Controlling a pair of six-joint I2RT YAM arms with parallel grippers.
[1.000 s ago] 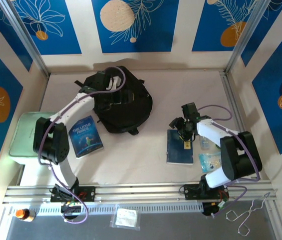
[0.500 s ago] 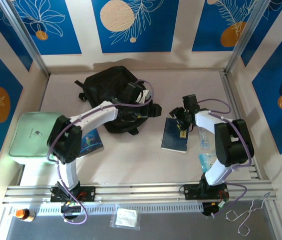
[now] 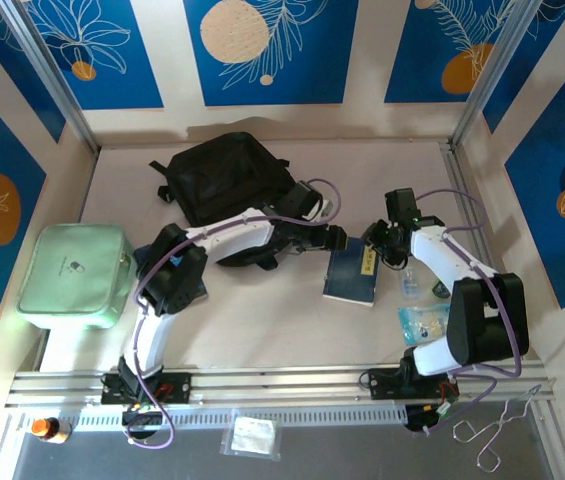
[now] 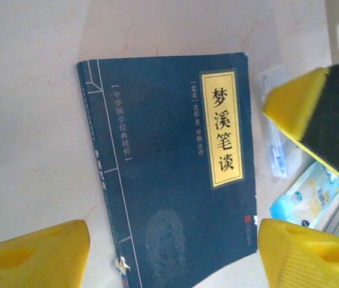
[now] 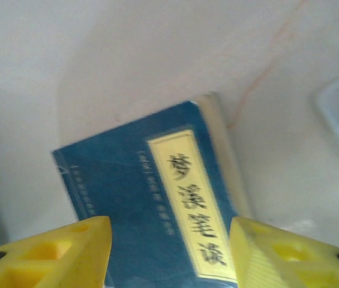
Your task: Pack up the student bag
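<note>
The black student bag (image 3: 224,180) lies at the back left of the table. To its right lies a dark blue book (image 3: 352,278) with a yellow title label, flat on the tabletop. My left gripper (image 3: 337,238) reaches across and hovers open at the book's left far corner; in the left wrist view the book (image 4: 169,174) lies between its yellow fingers (image 4: 34,255). My right gripper (image 3: 384,243) stands open over the book's far right corner, the book (image 5: 157,204) below its fingers (image 5: 292,258). Neither gripper holds anything.
A second blue book (image 3: 187,283) lies partly hidden under the left arm. A mint green case (image 3: 70,275) sits at the left edge. Clear plastic packets (image 3: 420,320) lie right of the book, also seen as packets (image 4: 304,195) in the left wrist view.
My left arm has swung from the bag rightward to the book. The right gripper has drawn back to the book's far right corner. The book has shifted and turned a little.
</note>
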